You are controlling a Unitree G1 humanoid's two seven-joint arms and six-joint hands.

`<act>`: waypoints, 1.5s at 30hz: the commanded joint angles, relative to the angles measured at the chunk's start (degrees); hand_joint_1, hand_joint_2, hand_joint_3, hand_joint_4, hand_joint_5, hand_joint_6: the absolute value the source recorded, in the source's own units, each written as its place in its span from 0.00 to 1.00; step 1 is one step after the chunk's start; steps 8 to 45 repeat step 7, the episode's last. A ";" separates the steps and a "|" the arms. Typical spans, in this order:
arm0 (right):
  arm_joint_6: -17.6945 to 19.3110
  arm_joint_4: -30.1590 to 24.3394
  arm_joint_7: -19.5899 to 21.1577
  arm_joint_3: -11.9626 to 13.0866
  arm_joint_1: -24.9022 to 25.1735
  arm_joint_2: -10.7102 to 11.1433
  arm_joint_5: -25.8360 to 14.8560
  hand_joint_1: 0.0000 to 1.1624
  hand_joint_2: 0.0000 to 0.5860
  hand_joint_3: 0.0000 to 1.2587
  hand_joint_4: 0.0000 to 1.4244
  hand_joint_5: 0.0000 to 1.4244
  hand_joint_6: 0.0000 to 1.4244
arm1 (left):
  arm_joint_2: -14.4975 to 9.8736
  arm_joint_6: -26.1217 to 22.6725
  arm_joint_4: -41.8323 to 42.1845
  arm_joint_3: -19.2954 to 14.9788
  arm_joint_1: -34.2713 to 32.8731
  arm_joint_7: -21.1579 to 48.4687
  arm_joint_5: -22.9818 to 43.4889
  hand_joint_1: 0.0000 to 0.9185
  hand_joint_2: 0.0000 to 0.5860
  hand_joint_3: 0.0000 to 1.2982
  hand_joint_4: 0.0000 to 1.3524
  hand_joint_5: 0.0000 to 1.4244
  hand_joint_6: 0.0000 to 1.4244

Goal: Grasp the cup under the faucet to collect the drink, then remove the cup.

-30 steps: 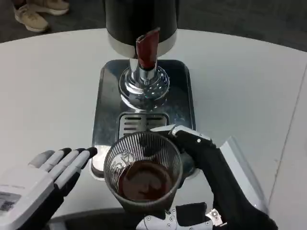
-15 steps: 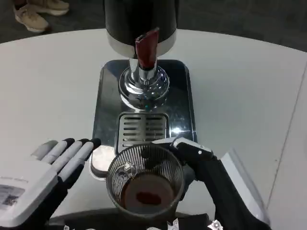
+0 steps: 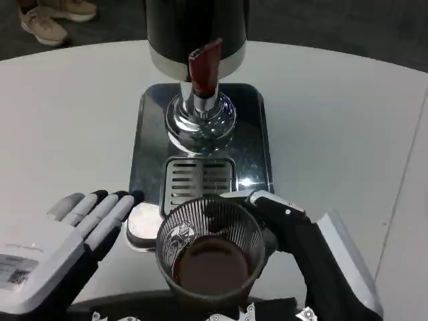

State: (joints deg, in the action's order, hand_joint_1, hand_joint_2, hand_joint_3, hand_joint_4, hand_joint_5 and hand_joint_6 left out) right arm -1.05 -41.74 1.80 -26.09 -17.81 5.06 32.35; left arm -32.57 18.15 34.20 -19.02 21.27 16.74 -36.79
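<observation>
In front of the faucet [image 3: 202, 87], right hand [image 3: 294, 231] fingers [image 3: 251, 196] clamp the cup [image 3: 210, 254]; left hand [image 3: 63, 234] fingers apart

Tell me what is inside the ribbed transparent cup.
The ribbed transparent cup, gripped by the right hand, contains dark brown liquid in its lower part. The cup's bottom is covered by the liquid.

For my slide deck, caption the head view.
Right hand holds the filled cup clear of the faucet; left hand open.
</observation>
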 commanded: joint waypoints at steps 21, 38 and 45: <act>2.78 -2.48 1.16 -1.25 -0.86 -1.29 -0.91 0.95 0.15 0.57 0.64 0.67 0.82 | -0.40 -1.24 0.55 1.02 1.12 1.07 -0.77 0.00 0.10 0.00 0.00 0.00 0.00; 2.78 -2.48 1.16 -1.25 -0.86 -1.29 -0.91 0.95 0.15 0.57 0.64 0.67 0.82 | -0.40 -1.24 0.55 1.02 1.12 1.07 -0.77 0.00 0.10 0.00 0.00 0.00 0.00; 2.78 -2.48 1.16 -1.25 -0.86 -1.29 -0.91 0.95 0.15 0.57 0.64 0.67 0.82 | -0.40 -1.24 0.55 1.02 1.12 1.07 -0.77 0.00 0.10 0.00 0.00 0.00 0.00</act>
